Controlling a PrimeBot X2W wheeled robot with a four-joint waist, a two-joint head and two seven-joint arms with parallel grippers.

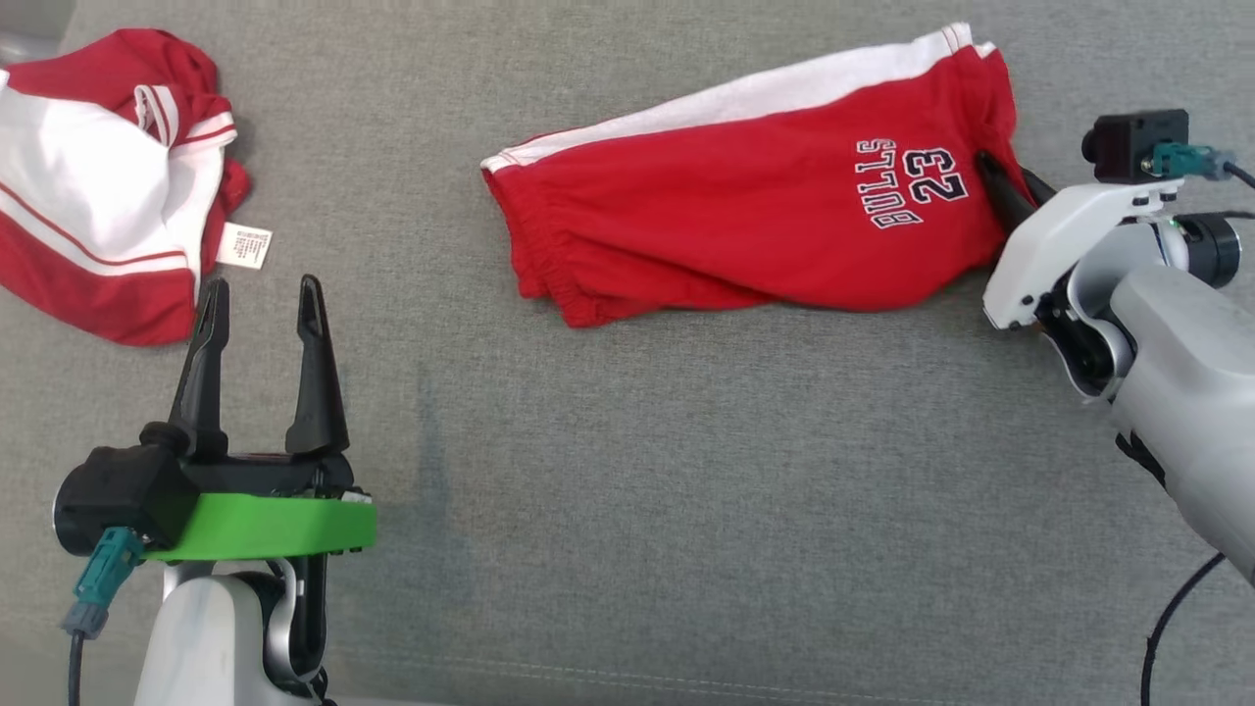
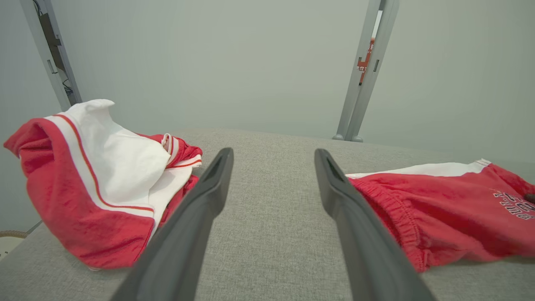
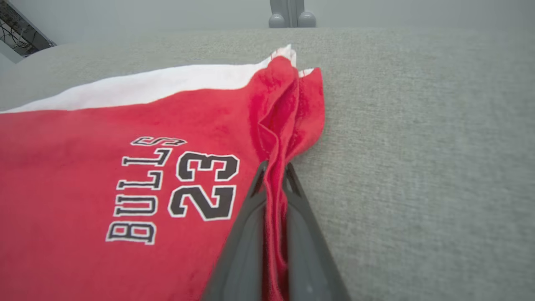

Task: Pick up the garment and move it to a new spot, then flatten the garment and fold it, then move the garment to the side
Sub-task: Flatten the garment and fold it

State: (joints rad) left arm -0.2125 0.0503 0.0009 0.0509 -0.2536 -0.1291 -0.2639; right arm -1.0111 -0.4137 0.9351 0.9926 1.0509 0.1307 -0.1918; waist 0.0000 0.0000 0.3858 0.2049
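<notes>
The garment, red shorts (image 1: 745, 206) with a white side stripe and "BULLS 23" print, lies folded lengthwise on the grey cloth surface, waistband to the left. My right gripper (image 1: 990, 169) is shut on a pinched fold of its right hem. In the right wrist view the red cloth (image 3: 125, 175) runs up between the two fingers of that gripper (image 3: 273, 167). My left gripper (image 1: 263, 294) stands open at the lower left, holding nothing, well clear of the shorts. In the left wrist view its gripper (image 2: 273, 156) points between both garments, with the shorts (image 2: 451, 217) to the right.
A second garment (image 1: 88, 186), crumpled red and white with a label (image 1: 243, 245), lies at the far left, just above my left fingertips; it also appears in the left wrist view (image 2: 92, 184). Grey posts (image 2: 368, 71) stand beyond the surface's far edge.
</notes>
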